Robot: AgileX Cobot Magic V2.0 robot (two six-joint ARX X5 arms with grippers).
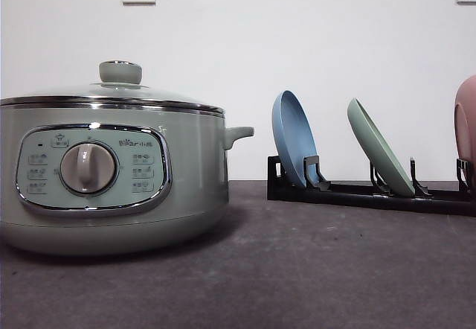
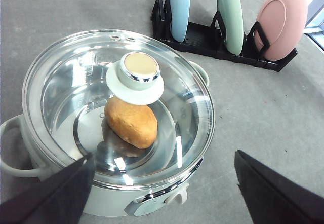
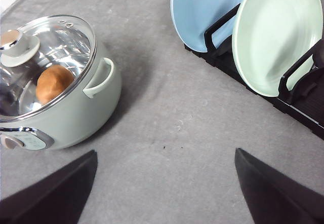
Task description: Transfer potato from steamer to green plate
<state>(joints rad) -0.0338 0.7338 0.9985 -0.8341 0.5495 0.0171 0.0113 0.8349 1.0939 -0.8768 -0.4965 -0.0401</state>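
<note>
Front: low, table-level, facing steamer point(image 1: 111, 173) closely.
Left wrist: above steamer, looking down.
Right wrist: above table; shares steamer, green plate point(image 3: 276, 34).

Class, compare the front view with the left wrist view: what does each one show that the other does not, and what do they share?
Front view alone: two wall sockets.

Left wrist view alone: the potato inside the steamer under the glass lid, and the open left gripper's fingers.

Shared: steamer, lid knob, black rack, blue plate, green plate, pink plate.
</note>
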